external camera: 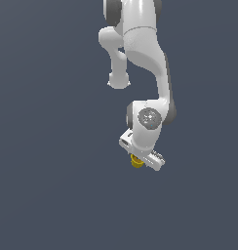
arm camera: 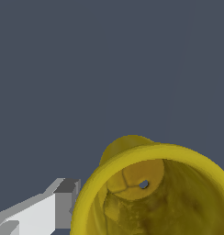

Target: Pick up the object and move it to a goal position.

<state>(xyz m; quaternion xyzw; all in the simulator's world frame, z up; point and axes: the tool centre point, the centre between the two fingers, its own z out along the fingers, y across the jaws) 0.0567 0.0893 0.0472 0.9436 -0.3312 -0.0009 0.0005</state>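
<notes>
Now you are looking at the white Franka arm [external camera: 143,53] reaching down from the top of the exterior view, with its white gripper [external camera: 139,159] turned toward the plain dark grey counter [external camera: 48,195]. The small yellow cup-like cylinder with a hollow top [external camera: 137,161] is sitting directly under the hand, touching it or nearly so, and most of it is being hidden by the gripper body.

Probably the arm is standing straight over the cup so that the fingers can hold it from both sides, because the cup is narrow and needs a centred grasp.

From outside you are getting the pose of the arm and the place of the cup, but not the fingers. In the wrist view you are getting the opposite: the yellow rim [arm camera: 153,190] is filling the picture very near the camera, and you are looking into its darker inside, with a round part and a small hole deep in it. One light grey finger [arm camera: 63,202] is showing just beside the rim, outside the wall. The other finger is not showing, so you cannot tell how wide the fingers are or whether they are holding the cup. No goal marker is visible.
</notes>
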